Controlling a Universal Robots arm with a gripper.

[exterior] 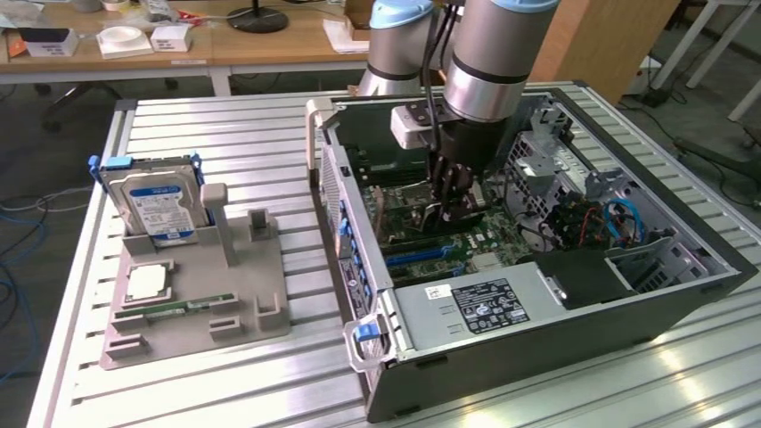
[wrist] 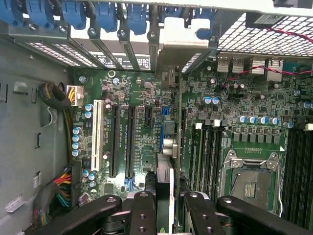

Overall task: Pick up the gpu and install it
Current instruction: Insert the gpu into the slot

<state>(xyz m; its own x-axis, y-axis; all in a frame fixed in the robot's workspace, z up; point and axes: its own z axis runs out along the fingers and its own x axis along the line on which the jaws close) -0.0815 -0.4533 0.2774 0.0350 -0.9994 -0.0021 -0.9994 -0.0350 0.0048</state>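
Fingers (wrist: pixel 152 208) clamp gpu (wrist: pixel 165 196) edge-on above motherboard (wrist: pixel 137 132).

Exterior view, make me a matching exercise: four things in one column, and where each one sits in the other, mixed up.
Things:
1. hard drive
2. graphics card
3. power supply
4. memory stick

Places:
A. lying flat on the gray holder
B. in the gripper, above the board inside the computer case
C. standing upright in the gray holder
D. in the case corner nearest the exterior camera

Pairs: 1-C, 2-B, 3-D, 4-A
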